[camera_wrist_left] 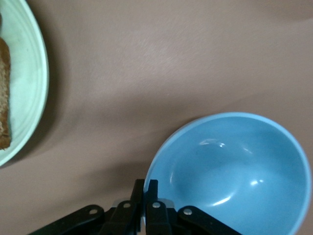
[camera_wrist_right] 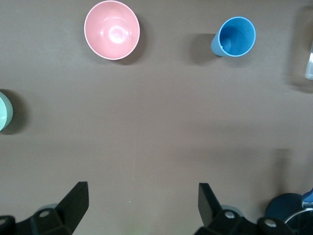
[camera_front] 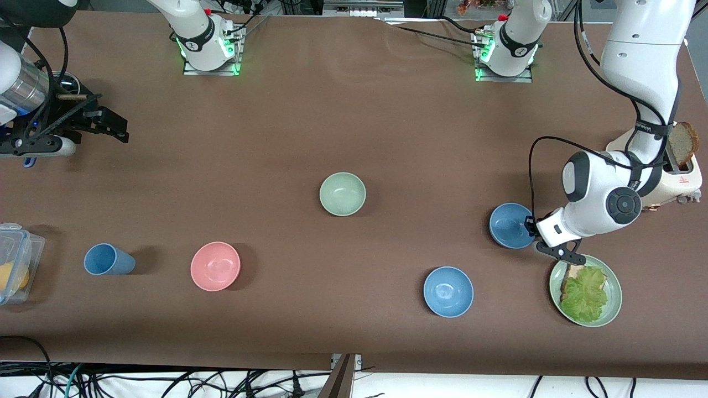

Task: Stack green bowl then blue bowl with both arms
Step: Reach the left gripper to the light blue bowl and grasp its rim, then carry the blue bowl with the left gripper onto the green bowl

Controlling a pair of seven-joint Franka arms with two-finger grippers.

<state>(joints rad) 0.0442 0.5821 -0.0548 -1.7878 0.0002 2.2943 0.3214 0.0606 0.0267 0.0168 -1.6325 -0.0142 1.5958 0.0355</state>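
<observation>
The desk (camera_front: 354, 127) carries the green bowl (camera_front: 342, 193) at its middle. Toward the left arm's end from it, the left claw (camera_wrist_left: 145, 196) pinches the rim of a blue bowl (camera_front: 510, 225) (its twin (camera_front: 448, 291) sits nearer the camera than the green bowl). Toward the right arm's end, the right claw (camera_wrist_right: 142, 198) hangs wide open over bare desk, waiting.
</observation>
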